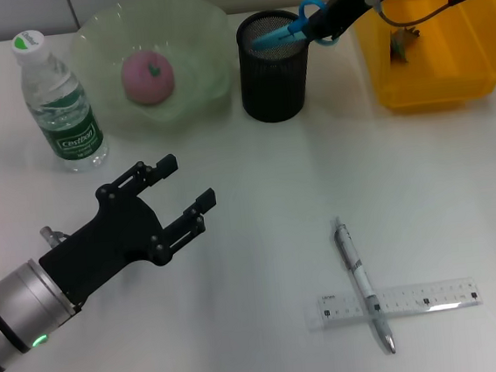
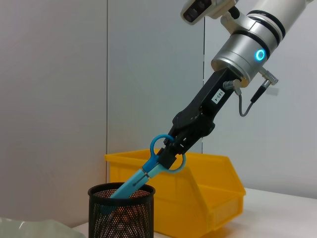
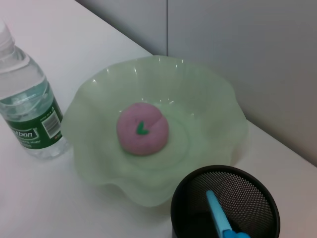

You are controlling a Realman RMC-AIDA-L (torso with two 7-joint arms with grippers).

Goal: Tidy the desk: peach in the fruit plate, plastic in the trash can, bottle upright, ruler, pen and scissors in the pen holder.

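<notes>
My right gripper (image 1: 319,28) is shut on the handles of the blue scissors (image 1: 290,31), whose blades slant down into the black mesh pen holder (image 1: 272,87). In the left wrist view the right gripper (image 2: 171,151) grips the scissors (image 2: 138,176) above the pen holder (image 2: 121,213). The pink peach (image 1: 147,76) lies in the green fruit plate (image 1: 189,33). The bottle (image 1: 60,103) stands upright at the far left. A pen (image 1: 361,282) lies across the clear ruler (image 1: 434,295) near the front right. My left gripper (image 1: 186,181) hovers open and empty over the left of the table.
The yellow trash can (image 1: 463,51) stands right of the pen holder, with a small crumpled piece (image 1: 406,43) inside. In the right wrist view the peach (image 3: 142,128), plate (image 3: 208,104), bottle (image 3: 27,114) and holder (image 3: 257,198) sit close together.
</notes>
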